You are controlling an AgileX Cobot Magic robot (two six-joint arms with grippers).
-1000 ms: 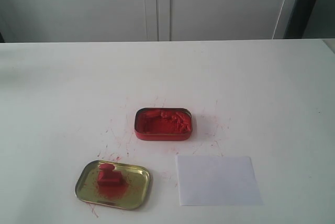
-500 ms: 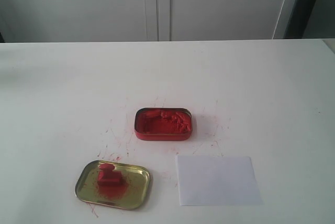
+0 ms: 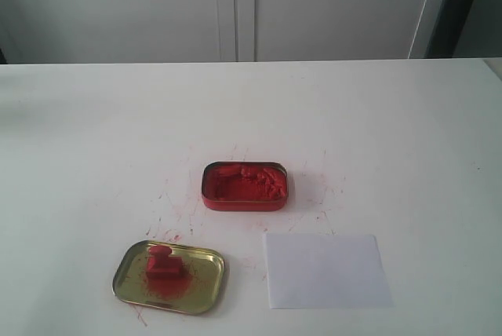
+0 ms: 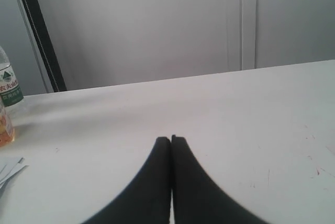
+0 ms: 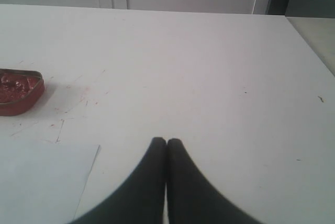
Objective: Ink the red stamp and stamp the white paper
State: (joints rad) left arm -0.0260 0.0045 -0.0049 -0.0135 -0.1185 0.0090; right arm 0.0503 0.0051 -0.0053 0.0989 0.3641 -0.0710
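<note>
The small red stamp (image 3: 163,261) stands upright on the gold tin lid (image 3: 202,277), which is smeared with red, at the front left of the white table. The white paper (image 3: 325,270) lies flat at the front right; no imprint shows on it. One corner of the white paper (image 5: 42,182) appears in the right wrist view. Neither arm shows in the exterior view. My left gripper (image 4: 171,139) is shut with nothing in it, over bare table. Beside the paper's edge, my right gripper (image 5: 166,141) is shut and empty too.
The open red tin of ink paste (image 3: 245,185) sits mid-table behind the paper, also caught as the red tin (image 5: 18,92) in the right wrist view. Red smudges dot the table around it. A bottle (image 4: 8,80) stands at the table's edge in the left wrist view.
</note>
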